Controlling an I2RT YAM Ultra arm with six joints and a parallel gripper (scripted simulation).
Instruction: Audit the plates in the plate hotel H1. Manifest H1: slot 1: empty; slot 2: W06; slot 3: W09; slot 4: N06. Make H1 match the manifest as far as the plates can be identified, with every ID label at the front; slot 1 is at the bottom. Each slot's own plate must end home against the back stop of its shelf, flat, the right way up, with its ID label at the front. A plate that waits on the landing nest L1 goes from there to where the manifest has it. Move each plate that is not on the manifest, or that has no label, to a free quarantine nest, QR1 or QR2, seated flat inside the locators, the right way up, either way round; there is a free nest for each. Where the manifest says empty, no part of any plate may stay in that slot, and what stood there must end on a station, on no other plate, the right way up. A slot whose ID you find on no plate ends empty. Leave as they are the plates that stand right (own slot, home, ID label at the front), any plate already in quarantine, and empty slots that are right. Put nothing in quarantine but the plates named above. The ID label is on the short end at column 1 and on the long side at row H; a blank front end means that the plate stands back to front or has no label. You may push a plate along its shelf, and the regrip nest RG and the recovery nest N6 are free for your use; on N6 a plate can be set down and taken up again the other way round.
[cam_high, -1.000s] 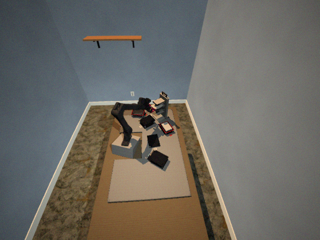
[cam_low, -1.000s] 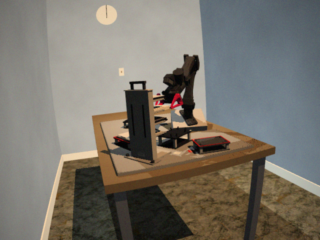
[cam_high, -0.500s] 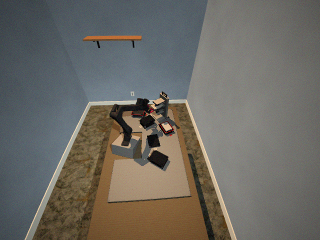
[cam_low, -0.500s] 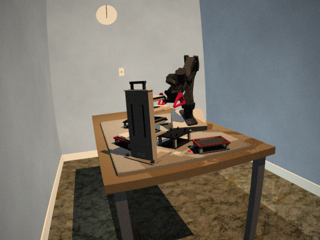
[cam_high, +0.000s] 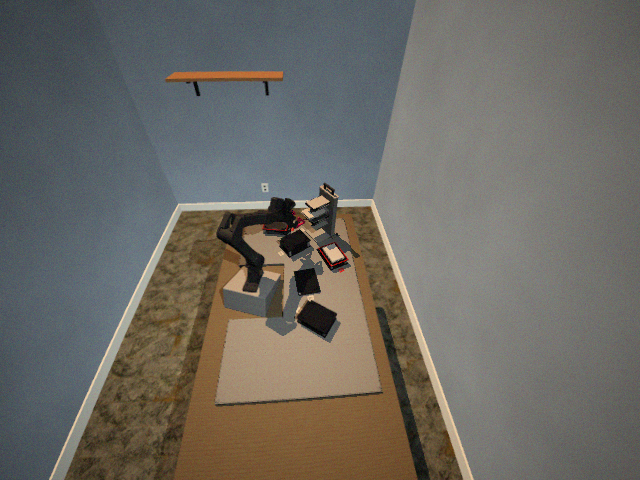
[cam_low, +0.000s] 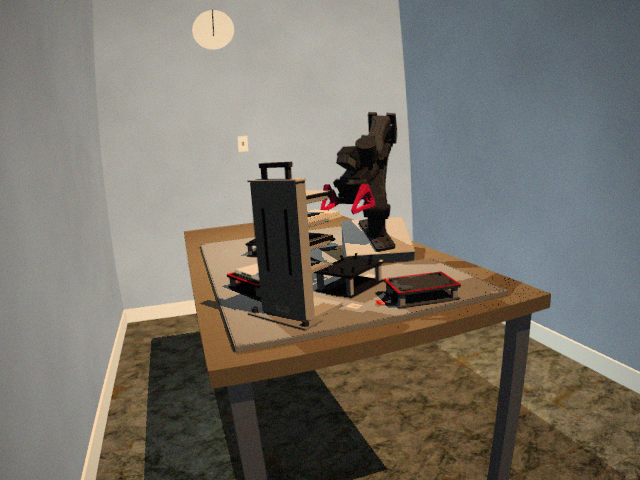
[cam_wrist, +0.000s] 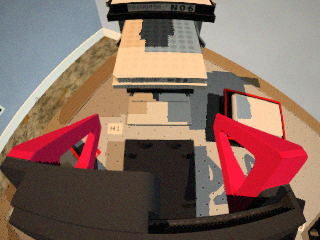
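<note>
My open gripper (cam_high: 296, 219) (cam_low: 340, 209) (cam_wrist: 157, 118) is in front of the hotel H1 (cam_high: 331, 217) (cam_low: 281, 248), with nothing between its fingers. A plate (cam_high: 317, 202) (cam_wrist: 162, 8) on the top shelf shows the front label N06. A pale welled plate (cam_high: 311, 213) (cam_low: 324, 218) (cam_wrist: 160, 67) lies on a shelf below it; its front marks are too small to read. Lower down, a pale flat surface (cam_wrist: 160, 112) shows; whether it is a plate or the hotel's base I cannot tell. A pale plate (cam_high: 333, 252) (cam_wrist: 260, 115) lies on a red-edged quarantine nest. The other red-edged nest (cam_high: 276, 227) (cam_low: 422, 282) bears no plate.
A black nest (cam_high: 294, 242) (cam_low: 351, 268) (cam_wrist: 160, 175) stands just in front of the hotel. Two more dark stations, one flat (cam_high: 307, 281) and one raised (cam_high: 316, 318), stand nearer the top camera. The H1 tag (cam_wrist: 115, 129) lies at the hotel's foot.
</note>
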